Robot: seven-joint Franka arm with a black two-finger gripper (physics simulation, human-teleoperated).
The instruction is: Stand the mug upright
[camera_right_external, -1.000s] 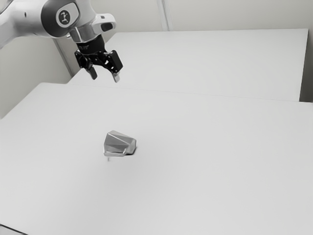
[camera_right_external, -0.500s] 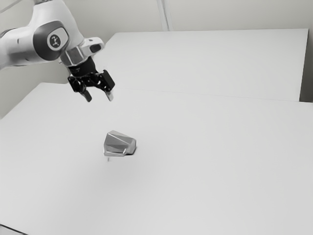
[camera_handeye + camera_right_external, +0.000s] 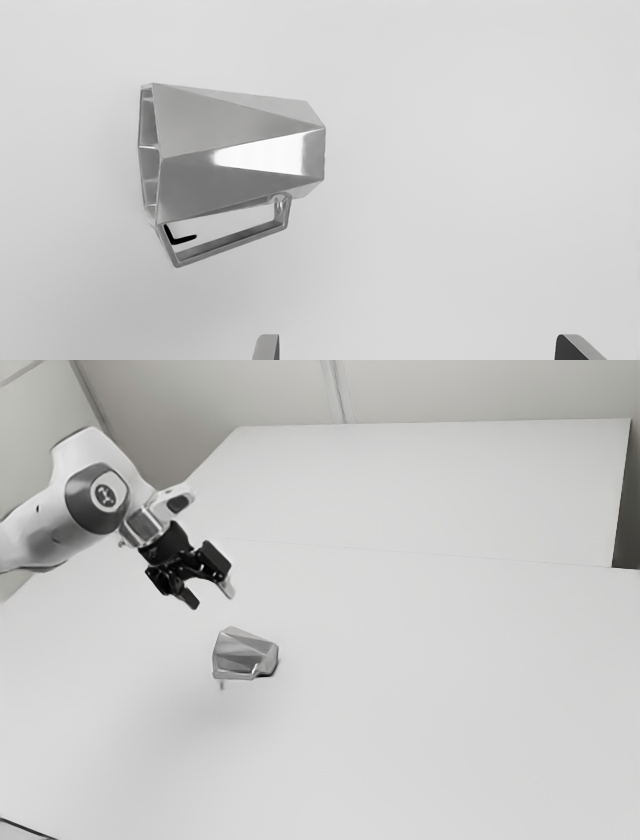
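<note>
Silver, shiny, flat-sided mug (image 3: 244,654) lies tipped over on smooth white table (image 3: 400,710), toward exterior view's left. Black two-finger gripper (image 3: 211,600) wide open, empty, above table. Mug looks hard, slippery, maybe light; best squeeze across fat middle.

Ext. cam: beside arm (image 3: 50,530), angled down at bench (image 3: 420,710). Wrist cam: nearer, facing mug (image 3: 235,125); 2 views share both mug & bench.

white arm (image 3: 40,532), dark grey joint band (image 3: 82,506), round logo (image 3: 105,495), black gripper (image 3: 212,599)
</note>
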